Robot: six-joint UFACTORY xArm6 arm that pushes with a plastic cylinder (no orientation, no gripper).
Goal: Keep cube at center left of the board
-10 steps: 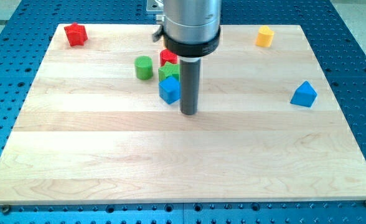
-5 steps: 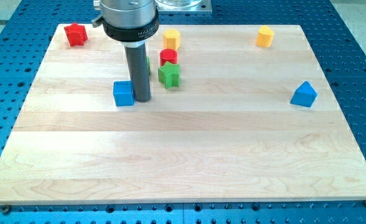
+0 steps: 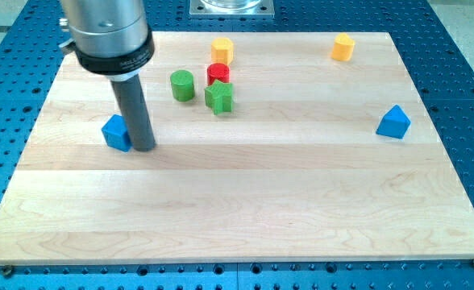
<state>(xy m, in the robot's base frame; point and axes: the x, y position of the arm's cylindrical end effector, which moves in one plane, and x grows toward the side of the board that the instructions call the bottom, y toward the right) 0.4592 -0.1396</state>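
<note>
The push leftward looked nearly done: my tip, a bare rod with nothing to open or close, stood against the right side of the blue cube, which sat at the board's left, about mid-height. Any next move would call only for a short nudge leftward, or none, then lifting clear without dragging the cube. It was a small plain blue block, seemingly flat on the wood, though the rod hid its right edge.

Single camera view, looking obliquely downward from beyond the bottom edge of the pale wooden board. The whole board fills the frame, bordered by blue perforated table.
</note>
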